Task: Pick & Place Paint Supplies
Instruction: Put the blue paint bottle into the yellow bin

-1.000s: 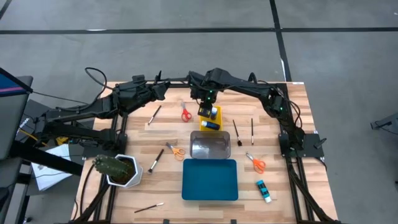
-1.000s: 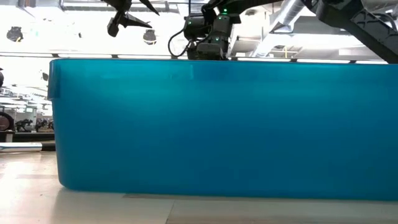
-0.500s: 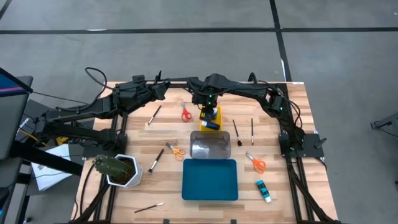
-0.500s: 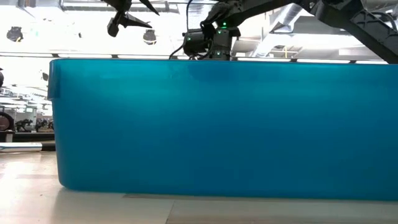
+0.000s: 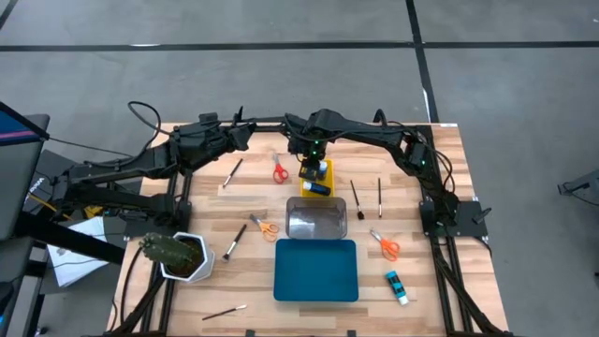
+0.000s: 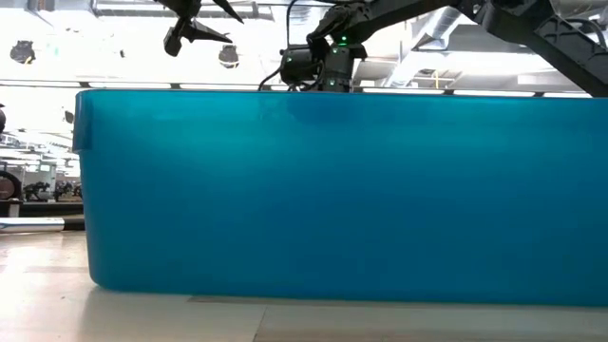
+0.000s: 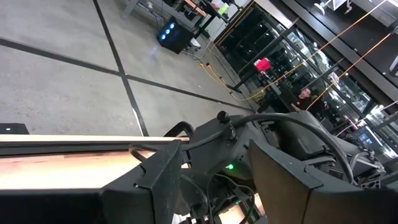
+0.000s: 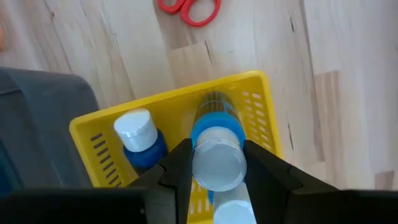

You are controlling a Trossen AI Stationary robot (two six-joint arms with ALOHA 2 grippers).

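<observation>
The right gripper clamped a white-capped blue bottle; the left gripper waited above the table's far edge.

bottles in tray, scissors beside

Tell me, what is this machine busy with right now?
It is sorting paint supplies. The right pincer is shut on a blue bottle and holds it over the yellow tray, where another bottle already stands. The left arm waits at the table's far left side. Brushes and scissors lie scattered on the table.
</observation>
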